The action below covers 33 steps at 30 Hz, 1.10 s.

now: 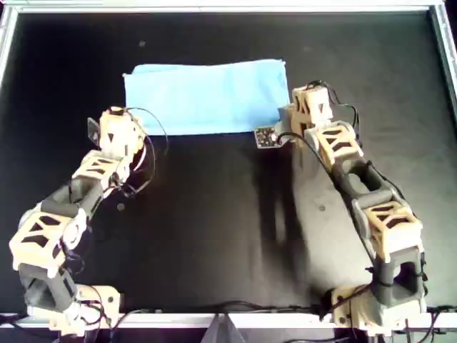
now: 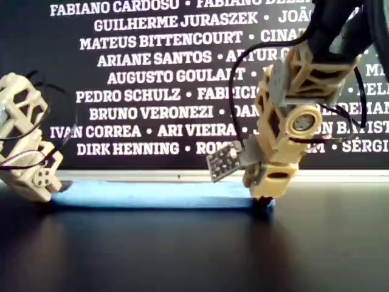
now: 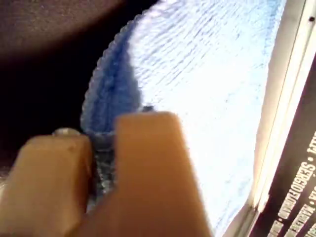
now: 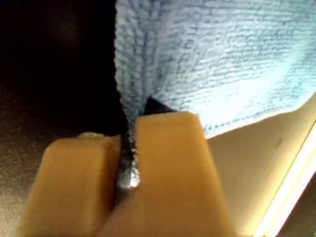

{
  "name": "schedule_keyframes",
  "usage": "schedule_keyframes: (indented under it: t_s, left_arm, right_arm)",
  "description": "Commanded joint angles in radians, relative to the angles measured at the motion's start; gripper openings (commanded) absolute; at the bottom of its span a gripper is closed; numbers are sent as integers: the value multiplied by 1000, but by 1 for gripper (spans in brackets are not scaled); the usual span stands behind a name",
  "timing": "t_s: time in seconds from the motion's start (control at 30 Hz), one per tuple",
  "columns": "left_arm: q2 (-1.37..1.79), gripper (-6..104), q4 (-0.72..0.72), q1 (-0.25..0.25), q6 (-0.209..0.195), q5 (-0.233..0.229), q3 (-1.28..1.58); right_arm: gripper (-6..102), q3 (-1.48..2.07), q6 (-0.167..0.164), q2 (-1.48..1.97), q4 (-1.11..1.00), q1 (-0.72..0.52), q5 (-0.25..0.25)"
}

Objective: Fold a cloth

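The light-blue cloth (image 1: pixel 207 96) lies flat as a wide rectangle on the far half of the black table, a low blue strip (image 2: pixel 152 194) in the exterior view. At the cloth's near corner on the overhead view's left, my left gripper (image 1: pixel 127 120) is shut, and the left wrist view shows its fingers pinching the cloth's edge (image 3: pixel 207 98). The right gripper (image 1: pixel 289 118) is shut on the near corner at the overhead view's right. In the right wrist view the fabric (image 4: pixel 222 64) is squeezed between its fingers (image 4: pixel 168 148).
A black mat (image 1: pixel 214 229) covers the table inside a metal frame rail (image 1: pixel 443 64). A dark banner with white names (image 2: pixel 152 61) stands behind the table in the exterior view. A small circuit board (image 1: pixel 265 137) juts from the right wrist.
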Motion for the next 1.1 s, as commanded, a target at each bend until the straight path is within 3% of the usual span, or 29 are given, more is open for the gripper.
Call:
schedule_keyframes:
  t_s: [0.0,0.1,0.33,0.57,1.07]
  left_arm:
    - [25,-2,-17,-29,-3,9,-41]
    - [29,-1,-17,-44,-2,-9,-25]
    - [31,-1,0,-48,11,6,-17]
    - [51,-1,5,-48,11,-11,55]
    - [482,-1,5,-49,12,6,411]
  right_arm:
    - [-2,-78,6,21,-2,0,3]
    - [-1,-58,6,51,-2,0,5]
    - [-1,-52,6,57,15,-20,18]
    - [-1,92,6,173,17,-17,6]
    - [-1,456,6,482,17,-14,5]
